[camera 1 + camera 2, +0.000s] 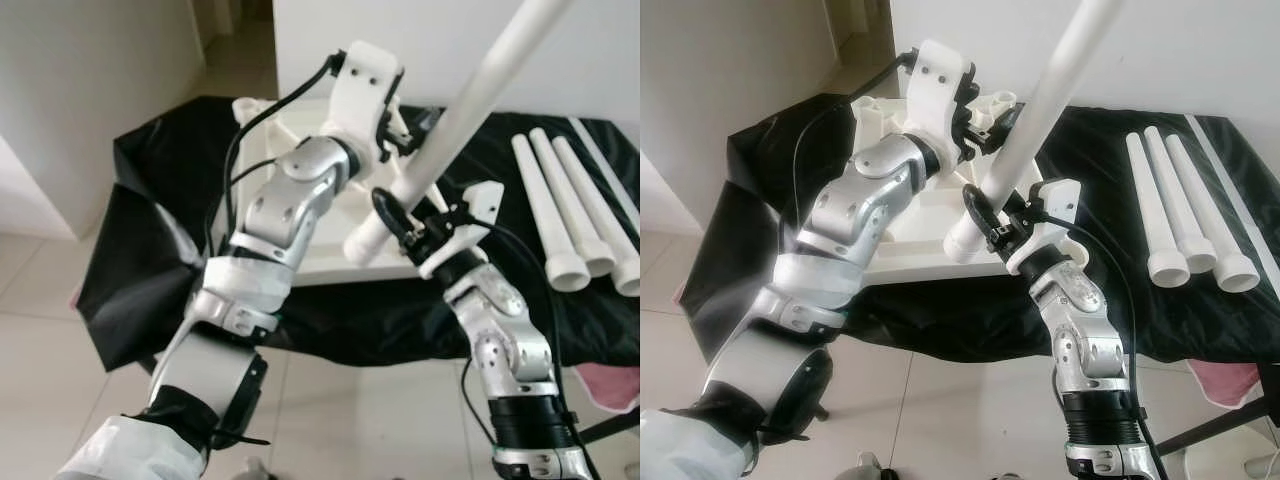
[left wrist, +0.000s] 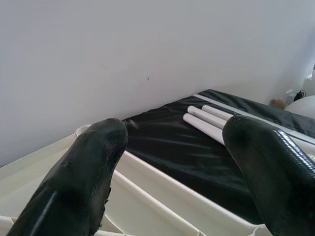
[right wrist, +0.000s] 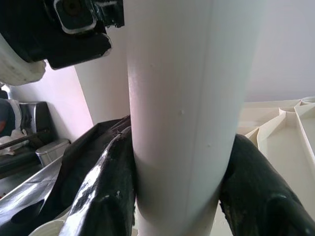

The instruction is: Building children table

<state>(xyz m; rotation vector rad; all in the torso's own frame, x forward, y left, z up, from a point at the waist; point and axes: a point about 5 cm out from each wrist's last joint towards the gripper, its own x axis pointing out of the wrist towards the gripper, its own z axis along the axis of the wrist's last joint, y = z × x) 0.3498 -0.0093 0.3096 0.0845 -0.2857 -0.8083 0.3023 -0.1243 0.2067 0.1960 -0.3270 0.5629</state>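
Note:
A white table top lies upside down, ribs up, on a black cloth. My right gripper is shut on a long white table leg, which slants up to the right; its flared lower end hangs over the table top's front edge. In the right wrist view both black fingers press against the leg. My left gripper hovers over the table top just beside the leg, open with nothing between its fingers. The ribbed underside lies below it.
Three spare white legs lie side by side on the black cloth to the right, with a thin white strip past them. A white wall stands close behind. Pink fabric hangs from under the black cloth at lower right.

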